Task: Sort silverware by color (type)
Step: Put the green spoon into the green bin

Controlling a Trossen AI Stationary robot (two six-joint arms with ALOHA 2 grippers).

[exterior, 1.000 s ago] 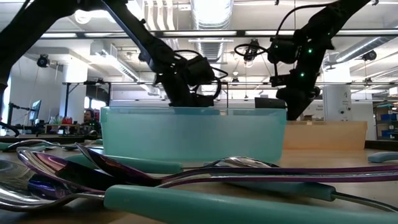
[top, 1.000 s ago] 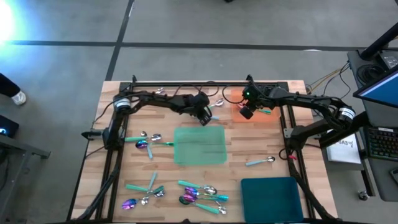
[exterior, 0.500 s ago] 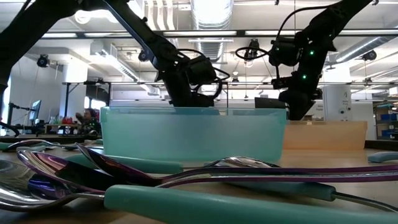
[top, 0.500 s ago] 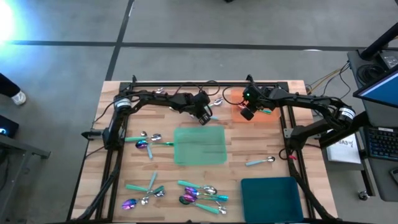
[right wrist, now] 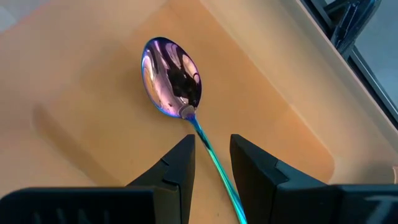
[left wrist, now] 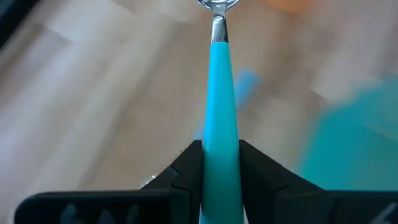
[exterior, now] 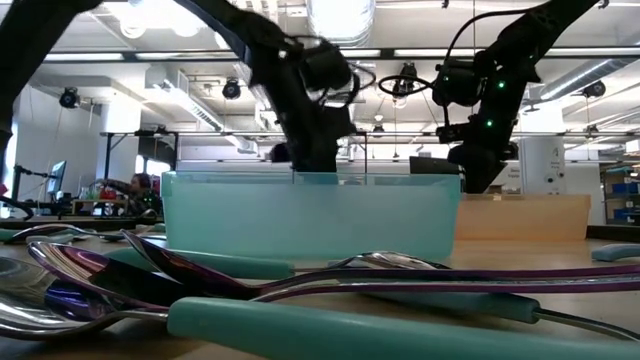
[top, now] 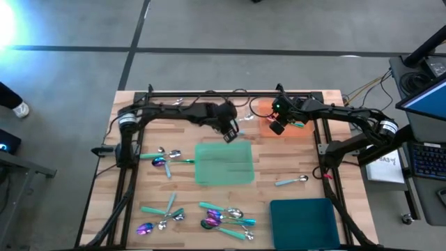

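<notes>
My left gripper (top: pixel 230 133) hangs above the table just beyond the green tray's (top: pixel 223 164) far edge, shut on a teal-handled silver spoon (left wrist: pixel 219 81). My right gripper (top: pixel 277 125) stands open over the orange tray (right wrist: pixel 93 93). An iridescent purple spoon (right wrist: pixel 171 78) lies flat in that tray, and its thin handle runs under the gap between the fingers. More silverware lies loose on the table: a few pieces at the left (top: pixel 166 159), several near the front edge (top: pixel 224 217) and one spoon (top: pixel 291 181) at the right. My left gripper pinches the spoon's teal handle (left wrist: pixel 221 134) between its two fingers. The handle lies across the fingers and sticks out to the side, with the silver head (left wrist: pixel 217 5) farthest out. The fingers slant down from above. The spoon is lifted clear of the table.
A dark teal tray (top: pixel 303 219) sits at the near right corner. In the low view the green tray's wall (exterior: pixel 310 215) hides my left gripper's tips. A black frame rail (top: pixel 237 93) runs along the far edge, with small silver pieces (top: pixel 244 116) near it.
My left gripper has risen from the table behind the green tray, moving slightly toward the table's near edge. The teal-handled spoon has come up with it, clear of the table. My right gripper has kept still.
</notes>
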